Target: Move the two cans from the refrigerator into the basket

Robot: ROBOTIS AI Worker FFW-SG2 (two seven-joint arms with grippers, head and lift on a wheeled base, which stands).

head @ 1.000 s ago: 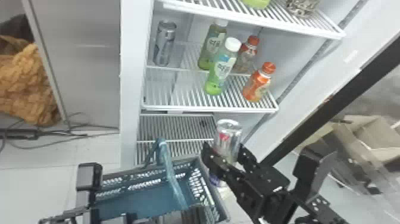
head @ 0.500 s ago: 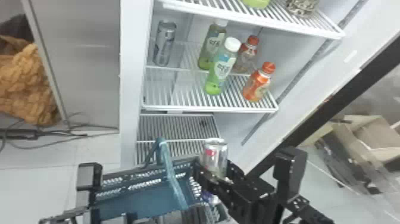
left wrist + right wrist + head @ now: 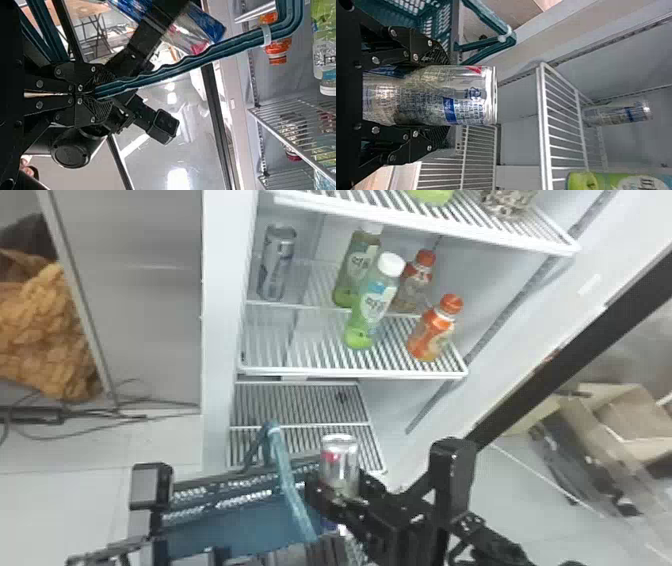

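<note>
Right wrist view: the black right tool (image 3: 441,96) grips a silver metal can (image 3: 472,95); best lower gently into teal plastic basket (image 3: 435,24) beside it.

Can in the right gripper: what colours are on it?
The can is silver with blue and red markings, clearest in the right wrist view.
</note>
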